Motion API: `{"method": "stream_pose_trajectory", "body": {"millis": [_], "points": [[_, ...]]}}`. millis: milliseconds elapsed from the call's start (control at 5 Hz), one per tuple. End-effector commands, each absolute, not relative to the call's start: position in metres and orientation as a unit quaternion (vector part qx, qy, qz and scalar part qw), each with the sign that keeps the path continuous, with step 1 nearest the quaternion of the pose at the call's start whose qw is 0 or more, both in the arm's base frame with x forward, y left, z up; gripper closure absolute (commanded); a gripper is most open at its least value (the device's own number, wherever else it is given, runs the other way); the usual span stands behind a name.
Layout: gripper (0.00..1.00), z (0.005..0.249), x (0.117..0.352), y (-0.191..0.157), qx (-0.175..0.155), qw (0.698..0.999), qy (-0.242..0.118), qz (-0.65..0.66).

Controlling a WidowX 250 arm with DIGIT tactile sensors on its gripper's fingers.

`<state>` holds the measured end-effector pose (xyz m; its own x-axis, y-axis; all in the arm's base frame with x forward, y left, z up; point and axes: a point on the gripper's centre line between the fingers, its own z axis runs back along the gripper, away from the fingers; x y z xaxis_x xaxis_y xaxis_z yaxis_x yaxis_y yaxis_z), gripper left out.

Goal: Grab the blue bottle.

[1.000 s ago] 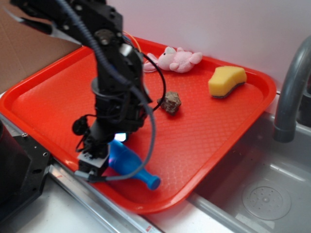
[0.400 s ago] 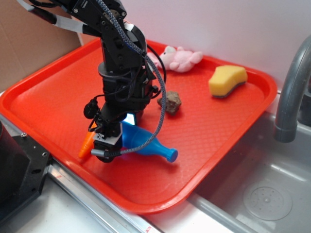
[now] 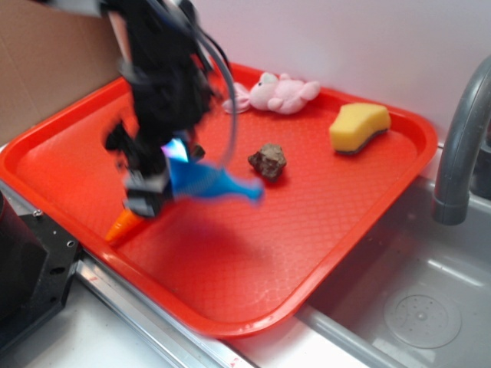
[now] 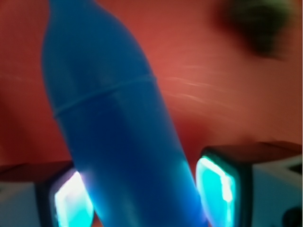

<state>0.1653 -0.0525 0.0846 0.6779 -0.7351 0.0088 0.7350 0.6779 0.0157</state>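
Claw (image 3: 163, 178) of mine pinched the blue bottle (image 3: 205, 181) at its fat end, one lit pad on each side of the body. From the wrist view the blue bottle (image 4: 111, 123) filled the space between my fingers (image 4: 215, 187), its body pressed against both glowing pads and its narrow end pointing away over the red surface. From the outside view the bottle lay roughly level, neck aimed right toward a brown lump (image 3: 267, 161), and it was blurred, held clear above the red tray (image 3: 322, 230). Just below my claw an orange carrot (image 3: 123, 225) lay on the tray near its front-left rim. Farther back sat a pink plush toy (image 3: 278, 93) and a yellow sponge (image 3: 357, 128), well apart from me. Right of the tray stood a grey tap (image 3: 460, 146) over a sink (image 3: 418, 307).
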Motion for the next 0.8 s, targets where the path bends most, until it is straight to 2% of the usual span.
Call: {"method": "stream_pose_trajectory", "body": {"millis": [0, 200, 400, 600], "points": [[1.00, 0.182, 0.121, 0.035, -0.019, 0.987, -0.023, -0.158], [1.00, 0.217, 0.123, 0.048, -0.013, 0.999, 0.007, -0.034], [1.00, 0.230, 0.127, 0.059, -0.002, 0.996, 0.014, 0.091], [1.00, 0.229, 0.130, 0.063, -0.009, 0.982, -0.005, 0.188]]}}
